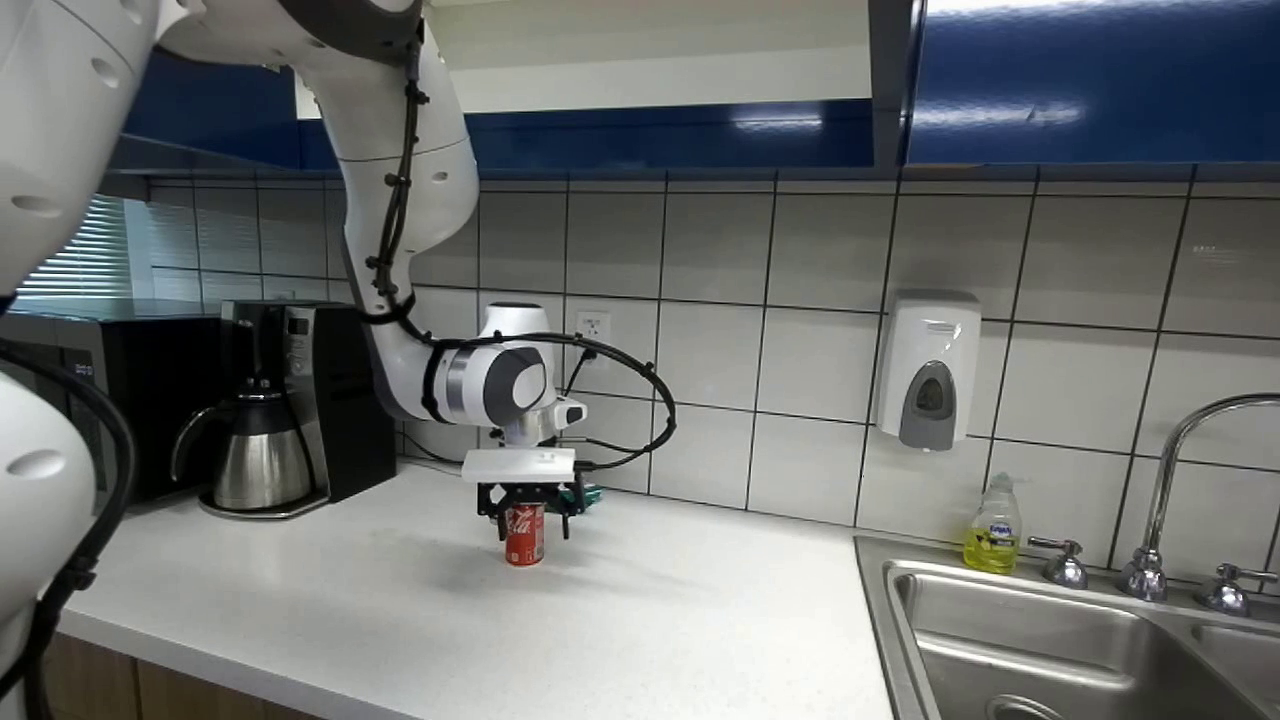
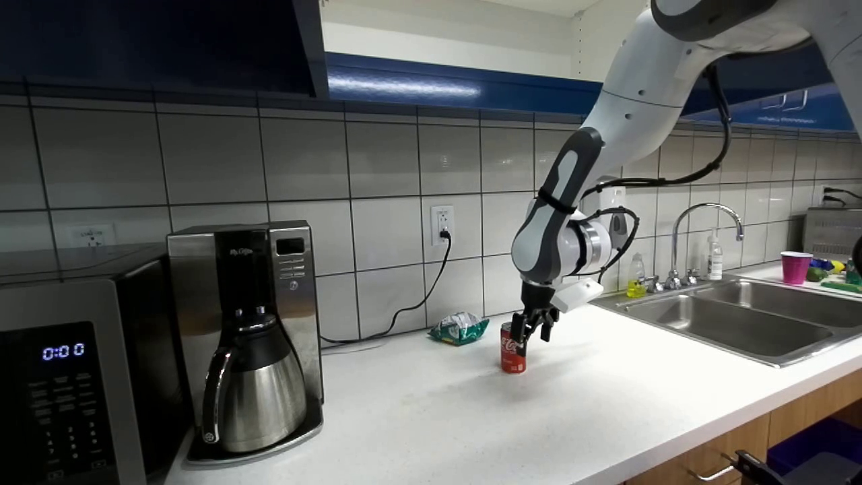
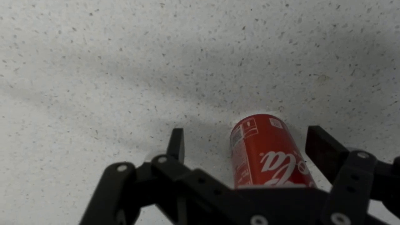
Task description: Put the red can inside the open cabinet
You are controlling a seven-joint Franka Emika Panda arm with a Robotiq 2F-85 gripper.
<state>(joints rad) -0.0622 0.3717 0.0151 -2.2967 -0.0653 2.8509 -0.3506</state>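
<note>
The red can (image 1: 525, 540) stands upright on the white counter. It also shows in an exterior view (image 2: 513, 358) and in the wrist view (image 3: 268, 150), where the gripper body hides its top. My gripper (image 1: 534, 530) is open and points down around the can; it also shows in an exterior view (image 2: 534, 342). In the wrist view, the gripper (image 3: 245, 137) has a finger on each side of the can, with a wide gap at left and a narrow gap at right. The open cabinet, with its pale interior, is above the counter in both exterior views (image 1: 680, 75) (image 2: 444, 34).
A teal packet (image 2: 460, 329) lies behind the can near the tiled wall. A coffee maker (image 2: 246, 337) and a microwave (image 2: 74, 364) stand on the counter. A sink (image 1: 1040, 640) with a faucet (image 1: 1165, 480) lies at the opposite end. Blue cabinet fronts (image 1: 1090, 85) flank the opening.
</note>
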